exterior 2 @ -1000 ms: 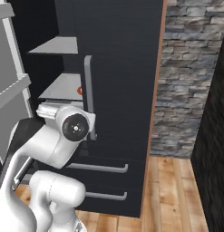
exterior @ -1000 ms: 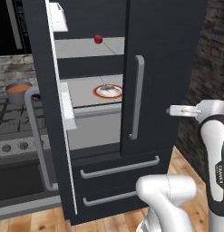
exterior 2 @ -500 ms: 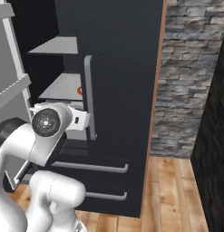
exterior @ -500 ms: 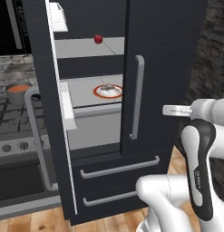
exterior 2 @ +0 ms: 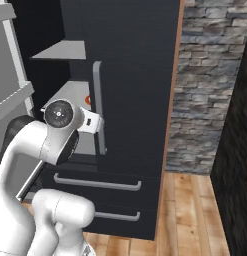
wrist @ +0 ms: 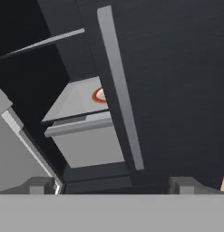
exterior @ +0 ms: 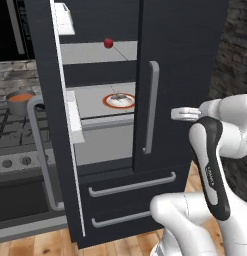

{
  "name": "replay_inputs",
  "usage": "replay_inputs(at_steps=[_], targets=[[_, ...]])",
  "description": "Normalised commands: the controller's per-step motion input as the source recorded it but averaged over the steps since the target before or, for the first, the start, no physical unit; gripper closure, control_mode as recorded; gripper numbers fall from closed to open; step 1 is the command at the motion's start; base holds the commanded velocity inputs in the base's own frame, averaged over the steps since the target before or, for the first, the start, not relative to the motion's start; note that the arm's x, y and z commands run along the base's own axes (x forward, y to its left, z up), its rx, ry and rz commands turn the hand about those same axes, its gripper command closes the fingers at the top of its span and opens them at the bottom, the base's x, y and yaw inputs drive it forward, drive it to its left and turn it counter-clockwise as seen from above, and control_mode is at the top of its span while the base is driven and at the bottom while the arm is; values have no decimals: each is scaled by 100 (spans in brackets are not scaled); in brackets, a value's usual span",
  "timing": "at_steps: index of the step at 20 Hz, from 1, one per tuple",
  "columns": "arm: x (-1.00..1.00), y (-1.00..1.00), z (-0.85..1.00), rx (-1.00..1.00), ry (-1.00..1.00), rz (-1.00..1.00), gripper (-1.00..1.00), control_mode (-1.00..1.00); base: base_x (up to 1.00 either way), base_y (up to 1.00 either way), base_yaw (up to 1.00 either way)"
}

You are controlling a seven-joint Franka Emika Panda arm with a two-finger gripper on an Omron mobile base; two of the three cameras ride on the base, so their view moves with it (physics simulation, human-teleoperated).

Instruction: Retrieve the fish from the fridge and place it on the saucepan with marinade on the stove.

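- The saucepan (exterior: 20, 101) with its orange-red marinade (exterior: 19, 97) was seen on the stove (exterior: 15, 145), to the left of the fridge (exterior: 185, 55).
- The fridge's left door (exterior: 55, 130) was found swung open, edge-on between the stove and the fridge shelves; the right door (exterior: 182, 85) was shut.
- The fish (exterior: 120, 96) was seen lying on an orange-rimmed plate (exterior: 119, 101) on the middle shelf (exterior: 95, 107), just left of the right door's handle (exterior: 151, 107); a small red ball (exterior: 108, 43) sat on the shelf above.
- The gripper (exterior: 179, 114) was held out in front of the shut right door, right of its handle, jaws spread wide and nothing grasped.
- A collision was judged the main risk: a straight reach toward the fish could catch the handle or the edge of the right door, since the plate sat partly behind that edge in the hand view.
- The plate could be pushed back or the fish knocked off if the jaws came in low.
- Open room was judged to lie in the gap between the open left door and the right door's edge, bounded above by the upper shelf (exterior 2: 65, 50).
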Motion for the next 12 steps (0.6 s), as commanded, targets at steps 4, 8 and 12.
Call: replay_inputs(at_steps=[4,8,12], targets=[[11,0,0,0,16,0,-100,-100,0,0,0],[3,0,0,0,8,0,-100,-100,0,0,0],[16,0,0,0,-1,0,-100,-100,0,0,0]])
